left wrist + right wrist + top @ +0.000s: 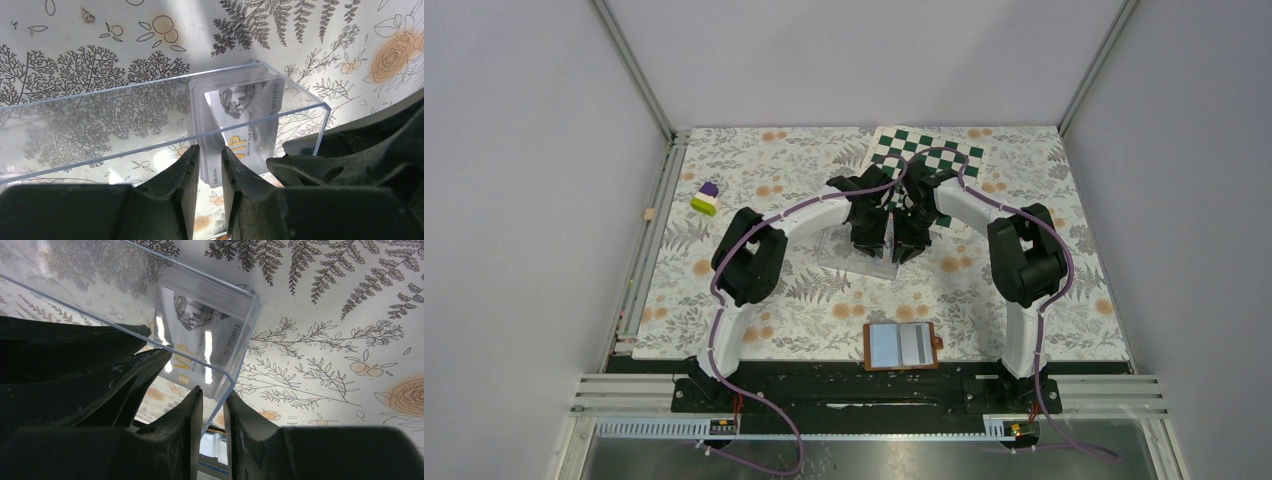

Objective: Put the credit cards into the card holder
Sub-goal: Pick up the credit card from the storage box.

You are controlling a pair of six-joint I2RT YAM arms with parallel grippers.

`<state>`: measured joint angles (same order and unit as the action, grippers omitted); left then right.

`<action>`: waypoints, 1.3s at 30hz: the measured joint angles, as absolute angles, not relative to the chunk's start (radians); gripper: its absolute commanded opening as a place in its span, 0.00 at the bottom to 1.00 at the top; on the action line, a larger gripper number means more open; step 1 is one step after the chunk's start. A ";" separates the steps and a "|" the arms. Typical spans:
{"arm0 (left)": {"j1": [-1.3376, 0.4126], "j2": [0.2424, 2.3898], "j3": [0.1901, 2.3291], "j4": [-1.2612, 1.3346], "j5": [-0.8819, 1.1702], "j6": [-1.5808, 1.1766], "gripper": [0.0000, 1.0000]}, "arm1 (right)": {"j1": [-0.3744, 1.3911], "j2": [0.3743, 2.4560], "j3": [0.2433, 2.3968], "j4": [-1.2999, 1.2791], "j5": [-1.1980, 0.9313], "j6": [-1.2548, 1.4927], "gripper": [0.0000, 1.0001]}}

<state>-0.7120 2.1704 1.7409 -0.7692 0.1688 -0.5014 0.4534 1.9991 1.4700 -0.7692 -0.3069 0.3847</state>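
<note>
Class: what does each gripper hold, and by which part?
The left gripper holds nothing yet, closing on a credit card in the clear case; the right gripper pinches that case's end wall.

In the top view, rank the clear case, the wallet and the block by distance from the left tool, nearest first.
1. Clear case: mid-table, directly at the left tool.
2. Wallet: open, at the near edge.
3. Block: far left side.
</note>
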 measured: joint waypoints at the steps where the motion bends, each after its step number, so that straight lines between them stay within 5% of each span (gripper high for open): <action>1: -0.712 2.170 1.741 -0.769 0.168 -0.501 0.19 | 0.453 1.999 1.470 -0.769 -0.307 0.384 0.29; 12: -0.719 2.170 1.748 -0.771 0.160 -0.495 0.15 | 0.453 1.999 1.470 -0.769 -0.307 0.384 0.29; 20: -0.720 2.170 1.753 -0.780 0.151 -0.493 0.00 | 0.453 1.999 1.470 -0.773 -0.307 0.381 0.29; 39: -0.725 2.167 1.765 -0.788 0.162 -0.501 0.02 | 0.453 1.999 1.470 -0.787 -0.303 0.374 0.29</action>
